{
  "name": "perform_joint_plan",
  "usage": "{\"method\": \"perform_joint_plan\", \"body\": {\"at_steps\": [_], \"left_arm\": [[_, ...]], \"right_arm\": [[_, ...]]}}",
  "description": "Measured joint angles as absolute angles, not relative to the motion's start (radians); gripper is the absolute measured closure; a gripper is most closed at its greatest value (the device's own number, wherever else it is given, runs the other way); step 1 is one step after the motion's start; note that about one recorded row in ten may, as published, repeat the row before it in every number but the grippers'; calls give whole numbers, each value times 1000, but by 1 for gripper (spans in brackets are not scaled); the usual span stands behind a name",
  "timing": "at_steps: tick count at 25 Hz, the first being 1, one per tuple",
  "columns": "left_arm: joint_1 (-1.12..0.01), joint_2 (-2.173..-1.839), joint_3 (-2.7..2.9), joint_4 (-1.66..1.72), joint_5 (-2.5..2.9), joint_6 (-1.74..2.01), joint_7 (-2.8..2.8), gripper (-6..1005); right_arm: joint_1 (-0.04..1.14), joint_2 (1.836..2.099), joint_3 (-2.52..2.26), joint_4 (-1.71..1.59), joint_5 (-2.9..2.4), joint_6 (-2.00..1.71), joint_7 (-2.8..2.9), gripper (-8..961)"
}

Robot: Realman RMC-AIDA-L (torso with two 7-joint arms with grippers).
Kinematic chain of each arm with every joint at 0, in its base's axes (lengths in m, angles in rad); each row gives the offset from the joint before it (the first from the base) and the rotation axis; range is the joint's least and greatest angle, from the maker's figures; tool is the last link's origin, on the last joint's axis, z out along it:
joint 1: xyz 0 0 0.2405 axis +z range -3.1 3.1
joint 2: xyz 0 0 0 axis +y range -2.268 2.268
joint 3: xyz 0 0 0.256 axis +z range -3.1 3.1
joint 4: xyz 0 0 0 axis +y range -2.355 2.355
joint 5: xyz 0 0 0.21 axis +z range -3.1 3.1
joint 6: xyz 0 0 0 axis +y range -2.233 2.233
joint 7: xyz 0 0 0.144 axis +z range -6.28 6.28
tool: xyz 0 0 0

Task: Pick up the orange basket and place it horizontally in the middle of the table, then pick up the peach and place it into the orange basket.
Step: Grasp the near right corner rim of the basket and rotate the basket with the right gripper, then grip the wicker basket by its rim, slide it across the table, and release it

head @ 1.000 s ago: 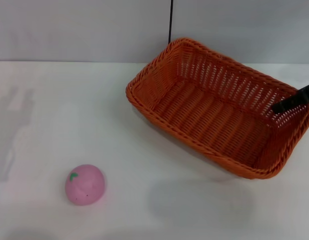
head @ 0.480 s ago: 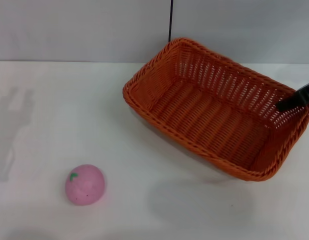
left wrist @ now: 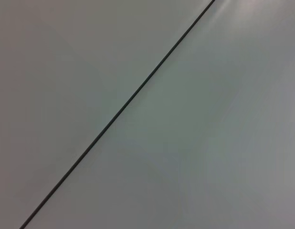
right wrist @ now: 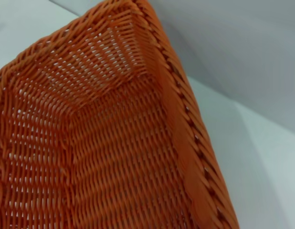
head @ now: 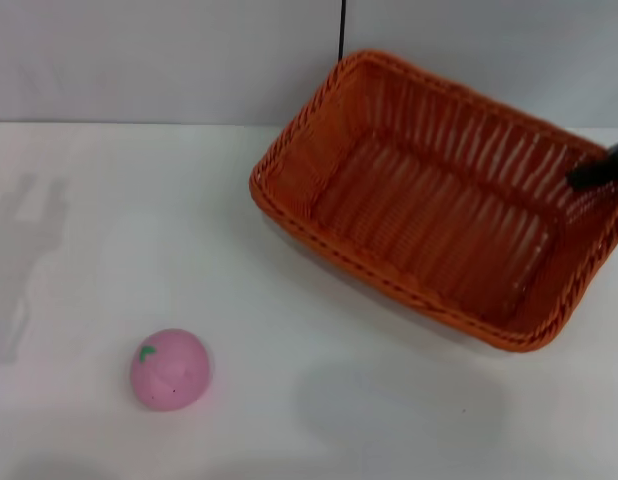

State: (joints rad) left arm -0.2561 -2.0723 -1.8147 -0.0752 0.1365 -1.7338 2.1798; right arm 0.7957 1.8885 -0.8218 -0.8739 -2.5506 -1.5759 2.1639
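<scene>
White table [head: 109, 200], woven orange basket [head: 429, 215], pink peach [head: 170, 369]

Head view high above the table [head: 79, 200]; right wrist close inside the orange basket [right wrist: 114, 143].

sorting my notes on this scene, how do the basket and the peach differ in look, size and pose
The basket is orange, woven and rectangular; the peach is pink, smooth and round. The basket is far bigger than the peach. The basket is on the table's far right side, with the right gripper at its right rim, while the peach sits alone near the front left. The basket is open and empty; the peach is solid.
</scene>
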Motion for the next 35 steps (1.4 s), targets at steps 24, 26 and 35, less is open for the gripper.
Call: {"method": "perform_joint_plan", "body": {"at_steps": [24, 26, 35], "left_arm": [[-246, -2072, -1792, -75, 136, -1730, 2180, 491], [-244, -2073, -1787, -75, 137, -1732, 2180, 491], [-241, -2075, -1787, -68, 137, -1733, 2152, 491]], "right_arm": [[869, 1906, -895, -1057, -2457, -1622, 1823, 809], [882, 1918, -908, -1017, -2458, -1595, 1791, 809], [904, 1927, -972, -868, -2466, -1461, 1757, 729]]}}
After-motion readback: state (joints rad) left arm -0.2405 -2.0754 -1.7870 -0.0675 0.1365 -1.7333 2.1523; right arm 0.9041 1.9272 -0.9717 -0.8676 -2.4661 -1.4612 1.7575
